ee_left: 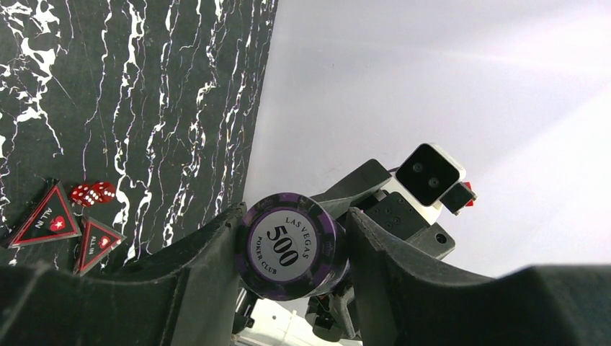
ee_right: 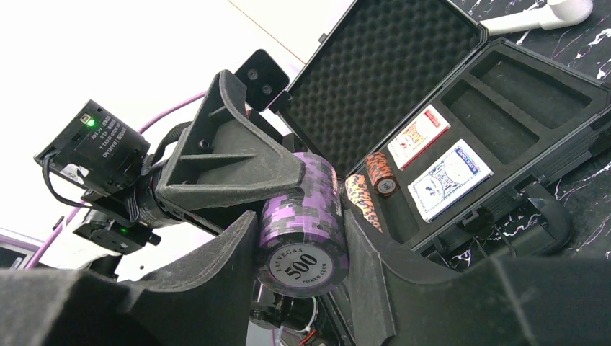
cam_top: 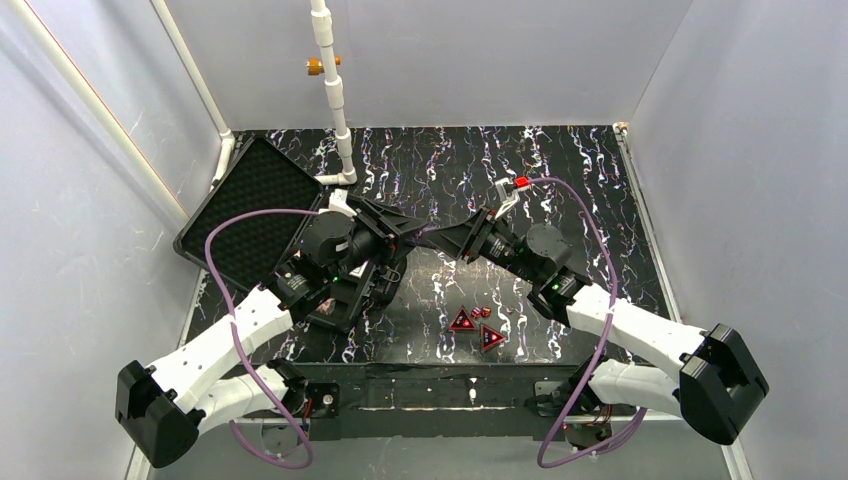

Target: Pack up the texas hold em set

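Observation:
A purple chip stack [ee_left: 288, 245] marked 500 is held in the air between both arms, above the middle of the table. My left gripper [ee_left: 292, 249] is shut on one end of it. My right gripper [ee_right: 301, 245] is shut on the other end of the same chip stack [ee_right: 306, 216]. The black case [ee_right: 533, 94] lies open under my left arm, its foam lid [cam_top: 250, 205] up at the far left. In it lie a red deck [ee_right: 418, 135], a blue deck [ee_right: 449, 179] and orange chip stacks [ee_right: 364, 198]. Two red triangles [cam_top: 462, 320] and tiny red dice [cam_top: 480, 312] lie on the table.
A white pipe [cam_top: 335, 95] stands at the back, next to the case lid. Grey walls close the table in on three sides. The dark marbled mat [cam_top: 560, 170] covers the table. The left arm covers most of the case base in the top view.

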Robot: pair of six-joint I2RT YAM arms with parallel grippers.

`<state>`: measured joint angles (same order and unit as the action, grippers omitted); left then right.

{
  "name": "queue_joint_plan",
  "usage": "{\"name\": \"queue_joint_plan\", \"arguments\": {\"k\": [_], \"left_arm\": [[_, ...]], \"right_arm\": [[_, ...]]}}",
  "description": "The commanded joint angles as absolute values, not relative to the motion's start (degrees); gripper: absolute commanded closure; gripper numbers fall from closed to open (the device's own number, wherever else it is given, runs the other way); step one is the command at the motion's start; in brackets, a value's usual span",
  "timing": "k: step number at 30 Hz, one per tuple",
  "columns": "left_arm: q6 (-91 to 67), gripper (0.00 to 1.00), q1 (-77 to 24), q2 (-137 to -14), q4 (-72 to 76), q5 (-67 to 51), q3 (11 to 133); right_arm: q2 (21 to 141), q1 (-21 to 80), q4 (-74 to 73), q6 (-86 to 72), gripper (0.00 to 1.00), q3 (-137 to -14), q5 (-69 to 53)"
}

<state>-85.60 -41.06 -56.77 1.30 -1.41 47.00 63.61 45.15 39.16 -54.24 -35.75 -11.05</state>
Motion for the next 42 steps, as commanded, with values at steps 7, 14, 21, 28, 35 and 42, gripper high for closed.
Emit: {"name": "queue_joint_plan", "arguments": {"k": [7,14,21,28,35,42], "left_arm": [[-85.4,0.39,-41.6,-55.8,0.4,-0.8,51.7],[-91.1,0.30,-41.6,-55.9,0.4,-3.5,50.6],[-94.9,0.32,-42.0,-56.0,0.3,-3.2,49.8],[-97.9,0.34,-42.3,-58.2,0.8,-3.3,50.2],[-99.4,0.35,-42.4,-59.8,1.0,-3.1,50.8],[-99.9,0.46,-42.5,-61.3,1.0,-3.5,51.9]], "right_arm": [[60.0,45.8,43.3,-52.4,0.99,-35.1,-8.4],[59.8,45.8,44.2,-49.9,0.99,-36.0,-4.3],[61.2,45.8,47.3,-49.9,0.99,-36.1,-3.9],[60.7,45.9,47.9,-48.8,0.99,-35.5,-3.5],[60.0,46.0,47.0,-46.6,0.99,-35.6,-2.8],[58.8,46.0,46.3,-44.8,0.99,-36.0,-2.4]]}}
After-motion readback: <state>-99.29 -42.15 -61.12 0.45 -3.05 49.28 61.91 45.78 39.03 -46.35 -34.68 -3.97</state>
